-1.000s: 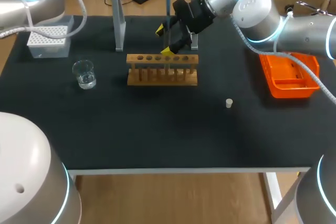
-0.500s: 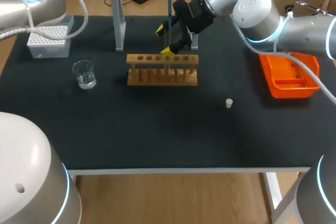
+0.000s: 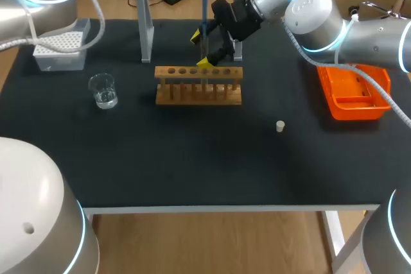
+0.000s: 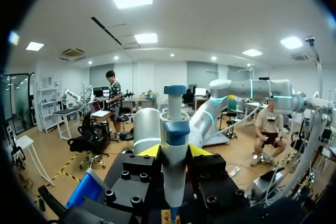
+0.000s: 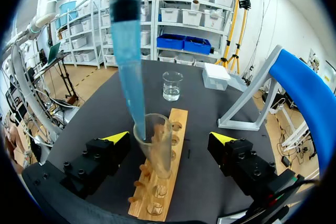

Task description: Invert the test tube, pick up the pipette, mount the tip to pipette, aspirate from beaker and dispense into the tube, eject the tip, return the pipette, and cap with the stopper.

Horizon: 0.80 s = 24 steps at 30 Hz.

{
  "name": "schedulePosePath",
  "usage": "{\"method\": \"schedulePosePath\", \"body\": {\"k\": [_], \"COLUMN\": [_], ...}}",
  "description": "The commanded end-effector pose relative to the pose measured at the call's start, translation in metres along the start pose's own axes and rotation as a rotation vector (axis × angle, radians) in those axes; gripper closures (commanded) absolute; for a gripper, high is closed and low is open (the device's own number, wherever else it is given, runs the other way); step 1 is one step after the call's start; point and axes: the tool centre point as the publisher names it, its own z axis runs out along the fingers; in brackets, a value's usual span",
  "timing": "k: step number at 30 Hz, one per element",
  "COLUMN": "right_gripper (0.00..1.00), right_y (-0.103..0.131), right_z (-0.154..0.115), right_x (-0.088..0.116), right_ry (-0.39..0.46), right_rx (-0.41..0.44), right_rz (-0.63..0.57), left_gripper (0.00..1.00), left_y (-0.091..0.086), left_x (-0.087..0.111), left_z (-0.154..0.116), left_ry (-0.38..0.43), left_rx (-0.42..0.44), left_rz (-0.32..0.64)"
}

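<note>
Since the tip has to dump straight into the tube, left claw grips the pipette upright over the rack, at 3 o'clock from the beaker, while right claw sits open around the tube, probably guarding it.

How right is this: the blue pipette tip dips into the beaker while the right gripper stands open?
Wrong in one respect: the blue pipette tip dips into the test tube in the wooden rack, not the beaker. The right wrist view shows it. The right gripper does stand open.
</note>
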Motion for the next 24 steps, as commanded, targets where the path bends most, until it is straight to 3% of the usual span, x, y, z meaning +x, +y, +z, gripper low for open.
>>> {"method": "schedulePosePath", "body": {"k": [1,24], "right_gripper": [0.0,0.0], "right_y": [0.0,0.0], "right_z": [-0.001,-0.001], "right_x": [0.0,0.0], "right_ry": [0.002,0.002], "right_rx": [0.002,0.002], "right_rz": [0.0,0.0], "left_gripper": [1.0,1.0], "left_y": [0.0,0.018], "left_x": [0.004,-0.005], "left_z": [-0.003,-0.001], "left_ry": [-0.014,-0.024], "left_rx": [-0.007,0.0], "left_rz": [0.007,0.054]}}
